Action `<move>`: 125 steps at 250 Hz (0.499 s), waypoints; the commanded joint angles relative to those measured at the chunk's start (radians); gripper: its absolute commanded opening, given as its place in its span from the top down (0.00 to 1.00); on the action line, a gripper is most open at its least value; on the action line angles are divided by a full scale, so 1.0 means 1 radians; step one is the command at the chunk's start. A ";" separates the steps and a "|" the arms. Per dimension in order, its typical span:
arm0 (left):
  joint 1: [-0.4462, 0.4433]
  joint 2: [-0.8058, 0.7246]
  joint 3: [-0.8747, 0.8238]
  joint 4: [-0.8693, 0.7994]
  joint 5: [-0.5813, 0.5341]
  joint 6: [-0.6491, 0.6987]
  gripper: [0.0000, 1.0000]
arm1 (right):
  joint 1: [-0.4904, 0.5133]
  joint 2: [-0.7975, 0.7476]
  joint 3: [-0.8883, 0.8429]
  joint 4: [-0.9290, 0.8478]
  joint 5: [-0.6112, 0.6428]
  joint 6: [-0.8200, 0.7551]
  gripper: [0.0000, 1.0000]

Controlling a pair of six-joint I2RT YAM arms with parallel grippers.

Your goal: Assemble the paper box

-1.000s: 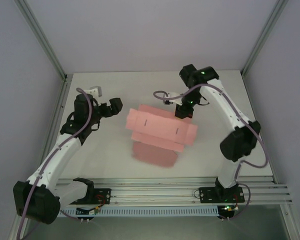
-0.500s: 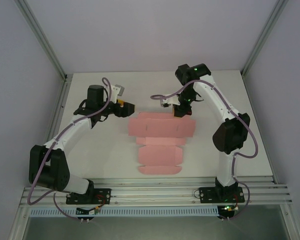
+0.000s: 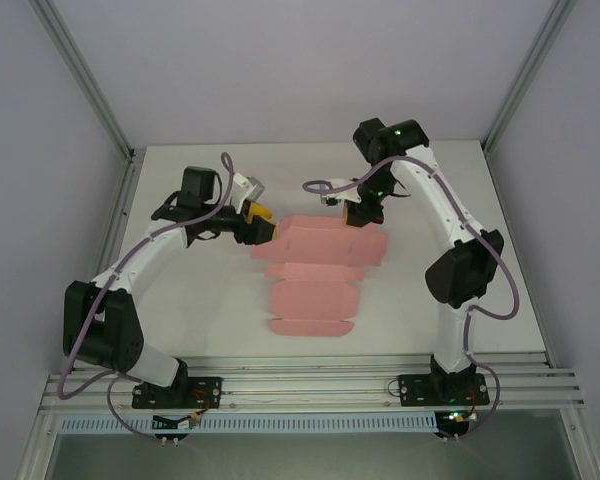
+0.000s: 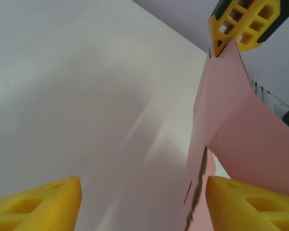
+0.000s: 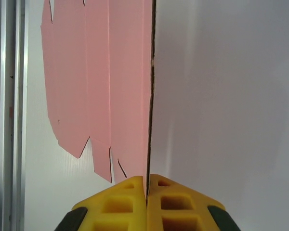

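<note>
From above: find the paper box (image 3: pixel 315 285) as an unfolded pink cut-out held up off the table (image 3: pixel 200 310), its back strip running from the left pincer (image 3: pixel 263 226) across to the right pincer (image 3: pixel 352 212). Judge the step in hand as raising that strip along its crease.

Through the left wrist camera: see the left pincer (image 4: pixel 143 187) standing wide, with the paper box (image 4: pixel 231 125) edge just inside one of its fingers and nothing clamped. Close only with that edge squarely between the pads. Bite shallow, beside the crease rather than across it.

Through the right wrist camera: see the right pincer (image 5: pixel 147 180) pinched flat on the paper box (image 5: pixel 101 82) edge, the card stretching straight ahead and off to its left. Hold that grip firm against slipping or buckling, and lift both ends together.
</note>
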 commanded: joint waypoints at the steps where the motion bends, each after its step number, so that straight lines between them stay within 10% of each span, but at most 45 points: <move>1: -0.027 0.041 0.058 -0.032 0.034 0.043 0.32 | -0.005 0.019 0.023 -0.062 -0.072 -0.003 1.00; 125: -0.038 0.003 0.049 -0.077 0.043 0.101 0.34 | -0.008 0.032 0.003 -0.070 -0.043 0.028 1.00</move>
